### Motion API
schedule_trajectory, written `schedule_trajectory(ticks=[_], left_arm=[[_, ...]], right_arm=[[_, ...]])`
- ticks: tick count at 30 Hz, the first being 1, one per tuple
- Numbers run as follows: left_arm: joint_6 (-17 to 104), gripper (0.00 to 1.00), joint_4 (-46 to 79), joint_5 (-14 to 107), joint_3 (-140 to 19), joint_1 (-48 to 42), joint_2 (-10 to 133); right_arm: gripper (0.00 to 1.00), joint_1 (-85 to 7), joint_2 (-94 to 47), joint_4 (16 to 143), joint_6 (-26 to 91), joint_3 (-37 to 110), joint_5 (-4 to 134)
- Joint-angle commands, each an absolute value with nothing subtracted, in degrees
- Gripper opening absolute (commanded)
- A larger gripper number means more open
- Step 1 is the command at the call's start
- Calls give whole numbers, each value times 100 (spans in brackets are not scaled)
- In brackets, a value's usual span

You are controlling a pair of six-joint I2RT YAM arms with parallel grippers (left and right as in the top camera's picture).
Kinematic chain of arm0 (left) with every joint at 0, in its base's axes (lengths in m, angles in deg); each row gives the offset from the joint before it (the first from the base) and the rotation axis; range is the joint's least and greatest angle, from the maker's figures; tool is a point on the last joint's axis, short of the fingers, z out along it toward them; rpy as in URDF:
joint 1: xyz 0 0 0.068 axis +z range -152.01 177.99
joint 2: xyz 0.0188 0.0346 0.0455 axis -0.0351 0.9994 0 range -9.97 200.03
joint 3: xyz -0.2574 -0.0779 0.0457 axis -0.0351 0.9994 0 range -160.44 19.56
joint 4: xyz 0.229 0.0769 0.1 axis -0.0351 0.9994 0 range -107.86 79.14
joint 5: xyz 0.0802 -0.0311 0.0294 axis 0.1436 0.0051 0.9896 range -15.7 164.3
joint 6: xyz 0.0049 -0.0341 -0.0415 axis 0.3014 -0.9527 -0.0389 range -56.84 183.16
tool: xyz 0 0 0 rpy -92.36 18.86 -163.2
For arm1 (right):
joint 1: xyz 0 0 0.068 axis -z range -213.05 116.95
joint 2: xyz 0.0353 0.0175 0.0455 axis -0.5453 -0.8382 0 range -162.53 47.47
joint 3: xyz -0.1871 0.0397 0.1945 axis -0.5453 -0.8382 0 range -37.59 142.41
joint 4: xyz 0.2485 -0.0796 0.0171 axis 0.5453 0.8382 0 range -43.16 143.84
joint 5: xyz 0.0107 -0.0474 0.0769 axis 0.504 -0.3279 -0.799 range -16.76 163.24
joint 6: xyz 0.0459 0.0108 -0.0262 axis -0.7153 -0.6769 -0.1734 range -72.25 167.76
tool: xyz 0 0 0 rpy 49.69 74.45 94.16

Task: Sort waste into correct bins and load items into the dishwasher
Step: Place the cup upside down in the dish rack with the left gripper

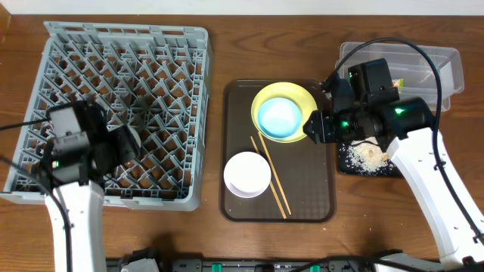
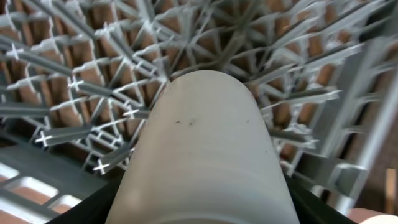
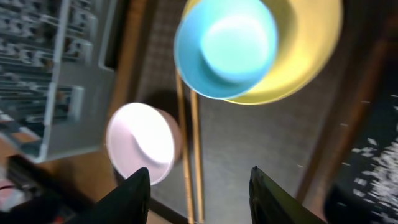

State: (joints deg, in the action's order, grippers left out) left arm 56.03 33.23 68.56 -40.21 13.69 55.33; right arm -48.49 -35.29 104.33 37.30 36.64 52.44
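My left gripper is clamped round the small white cup, held over the dish rack lattice, a little toward 5 o'clock of its centre. My right gripper has its fingers spread with nothing between them. From it, the blue bowl in the yellow plate lies at 9 o'clock, the pink bowl at 8 o'clock, and the chopsticks lie at 7 o'clock
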Motion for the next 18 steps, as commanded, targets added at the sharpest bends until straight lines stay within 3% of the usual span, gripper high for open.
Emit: schedule_trajectory(ticks=[1, 8, 12, 14, 15, 18], left_arm=[[5708, 37, 3461, 7204, -4143, 1395, 5987], [5703, 40, 3671, 7197, -4141, 1393, 6897], [5701, 53, 3651, 7197, -4141, 1393, 7224], [5692, 69, 3605, 7197, -4141, 1393, 7297], [5692, 71, 3586, 7197, -4143, 1393, 7310], [5692, 83, 3560, 7197, -4145, 1393, 7290]], right_arm=[[50, -4759, -3481, 10495, 3929, 3761, 5589], [50, -4720, -3481, 10564, 3931, 3761, 5587], [50, -4720, -3481, 10575, 3931, 3761, 5587], [50, -4720, -3481, 10599, 3929, 3761, 5587], [51, -4720, -3481, 10615, 3929, 3761, 5587], [57, -4720, -3481, 10672, 3931, 3761, 5587]])
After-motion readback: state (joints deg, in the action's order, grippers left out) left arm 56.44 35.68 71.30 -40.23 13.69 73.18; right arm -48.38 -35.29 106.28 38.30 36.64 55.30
